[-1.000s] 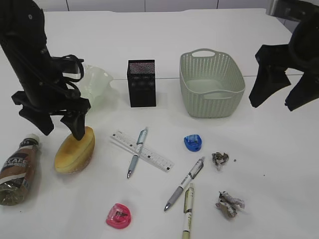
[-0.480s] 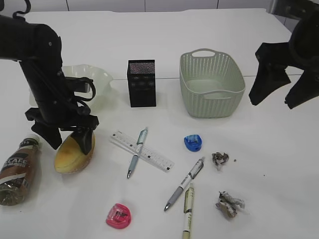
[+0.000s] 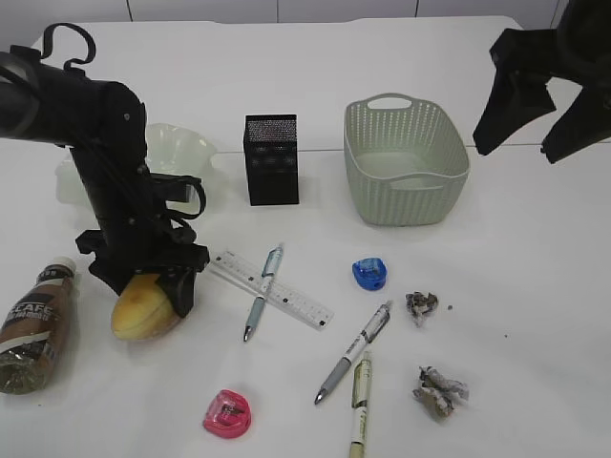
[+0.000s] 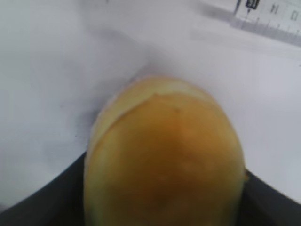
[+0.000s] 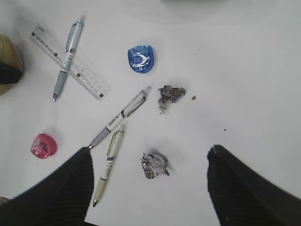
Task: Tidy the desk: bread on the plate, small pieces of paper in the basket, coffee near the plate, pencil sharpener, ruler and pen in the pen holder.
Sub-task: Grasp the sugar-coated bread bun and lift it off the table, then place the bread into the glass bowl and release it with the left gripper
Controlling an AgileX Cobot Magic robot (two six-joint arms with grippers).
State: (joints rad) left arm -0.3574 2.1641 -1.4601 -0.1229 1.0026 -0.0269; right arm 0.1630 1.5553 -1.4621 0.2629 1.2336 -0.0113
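The golden bread (image 3: 143, 313) lies on the table between the fingers of my left gripper (image 3: 143, 292), which straddles it open. In the left wrist view the bread (image 4: 164, 155) fills the frame with a dark finger at each side. My right gripper (image 3: 528, 134) hangs open and empty, high at the back right. Its wrist view looks down on two paper balls (image 5: 154, 165) (image 5: 170, 94), the ruler (image 5: 70, 61), a blue sharpener (image 5: 141, 58), a pink sharpener (image 5: 43, 145) and three pens (image 5: 120, 115). The coffee bottle (image 3: 33, 324) lies at the left edge.
The pale ruffled plate (image 3: 186, 153) sits behind the left arm. The black mesh pen holder (image 3: 271, 160) and the grey-green basket (image 3: 406, 186) stand at the back. A ruler end (image 4: 268, 16) shows beyond the bread.
My left gripper has come down and moved right over the bread, and its fingers now stand on either side of it. The right gripper has risen a little.
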